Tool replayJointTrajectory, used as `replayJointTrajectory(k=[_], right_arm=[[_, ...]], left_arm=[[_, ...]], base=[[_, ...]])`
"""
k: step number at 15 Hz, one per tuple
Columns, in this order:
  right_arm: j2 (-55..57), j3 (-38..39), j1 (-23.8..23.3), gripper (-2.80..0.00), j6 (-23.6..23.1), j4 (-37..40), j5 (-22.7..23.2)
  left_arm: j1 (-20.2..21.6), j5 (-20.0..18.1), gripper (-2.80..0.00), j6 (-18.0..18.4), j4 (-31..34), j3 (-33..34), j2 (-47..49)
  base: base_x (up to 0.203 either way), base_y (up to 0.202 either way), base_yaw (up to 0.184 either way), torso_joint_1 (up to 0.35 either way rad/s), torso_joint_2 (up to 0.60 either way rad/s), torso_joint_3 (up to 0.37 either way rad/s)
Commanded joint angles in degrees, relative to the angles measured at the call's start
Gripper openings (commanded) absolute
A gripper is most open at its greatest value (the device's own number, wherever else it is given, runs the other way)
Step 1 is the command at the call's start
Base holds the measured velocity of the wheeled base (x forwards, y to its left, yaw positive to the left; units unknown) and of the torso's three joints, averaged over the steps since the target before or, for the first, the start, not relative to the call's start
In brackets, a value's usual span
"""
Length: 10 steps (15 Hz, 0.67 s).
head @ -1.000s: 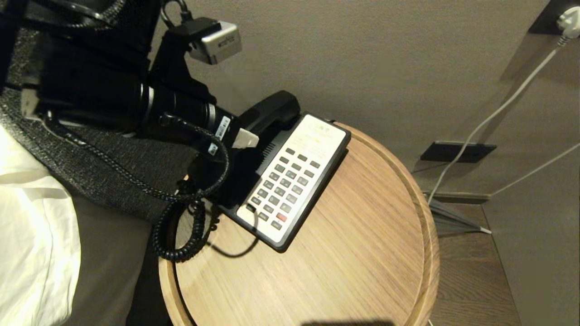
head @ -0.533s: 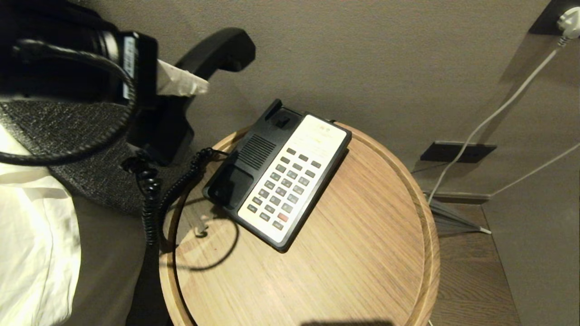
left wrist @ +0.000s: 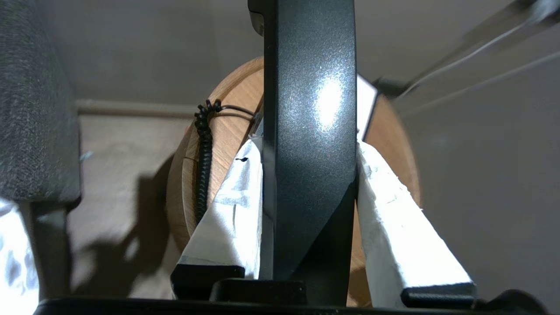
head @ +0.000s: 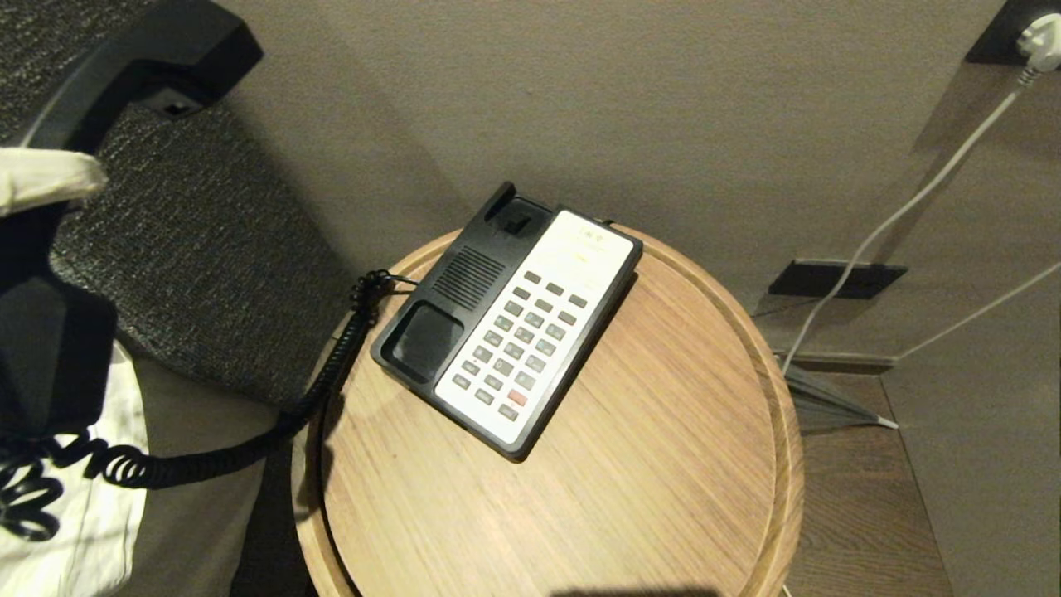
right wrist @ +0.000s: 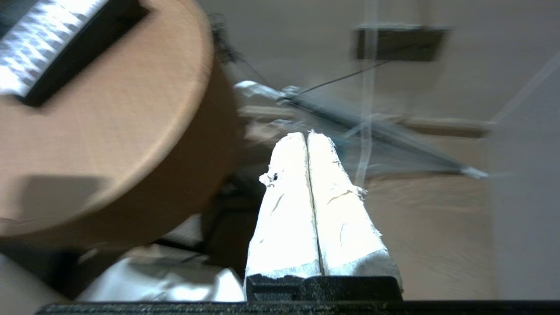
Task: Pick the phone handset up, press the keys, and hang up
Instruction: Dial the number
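Observation:
The black phone handset (head: 149, 58) hangs in the air at the far upper left, well off the phone base (head: 464, 282), whose cradle lies bare. My left gripper (left wrist: 310, 146) is shut on the handset (left wrist: 308, 109), its white-wrapped fingers (left wrist: 232, 197) pressed to both sides. Only one of those fingers (head: 41, 178) shows in the head view. The coiled cord (head: 207, 460) runs stretched from the base off to the left. The keys (head: 522, 344), dark grey with one red, sit untouched in the white faceplate. My right gripper (right wrist: 307, 134) is shut and empty, low beside the table's edge.
The phone stands on a round wooden table (head: 663, 464) with a raised rim, close to the wall. White bedding (head: 75, 531) and a grey padded headboard (head: 207, 249) lie to the left. White cables (head: 895, 220) and a wall socket (head: 837, 278) are on the right.
My left gripper has lifted the handset off the cradle and carried it up and to the left, stretching the coiled cord. The phone base has stayed put.

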Motion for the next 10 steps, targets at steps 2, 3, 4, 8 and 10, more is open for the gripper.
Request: replayJointTrajectory(k=[2, 3, 4, 8, 10], right_arm=[[25.11, -16.21, 0.0, -2.8, 0.68, 4.62, 4.42], [33.68, -20.28, 0.12, -2.8, 0.36, 4.89, 5.79], [41.83, -24.65, 0.6, -2.8, 0.09, 4.65, 6.84], [66.59, -44.78, 15.43, -2.8, 0.08, 3.55, 2.34], [74.66, -52.04, 29.28, -2.8, 2.8, 3.14, -2.92]], left_arm=[[0.82, -0.07, -2.8, -1.78, -6.23, 8.78, -11.86], [1.1, -0.24, -2.8, -3.31, -7.44, 10.54, -13.64], [1.21, -0.86, -2.8, -5.47, -8.87, 11.51, -15.08], [3.65, -4.4, -2.8, -9.32, -9.6, 14.93, -16.87], [4.25, -6.85, -2.8, -8.97, -9.63, 18.77, -19.83]], base=[[0.0, 0.0, 0.0, 0.0, 0.0, 0.0], [0.0, 0.0, 0.0, 0.0, 0.0, 0.0], [0.0, 0.0, 0.0, 0.0, 0.0, 0.0], [0.0, 0.0, 0.0, 0.0, 0.0, 0.0], [0.0, 0.0, 0.0, 0.0, 0.0, 0.0]])
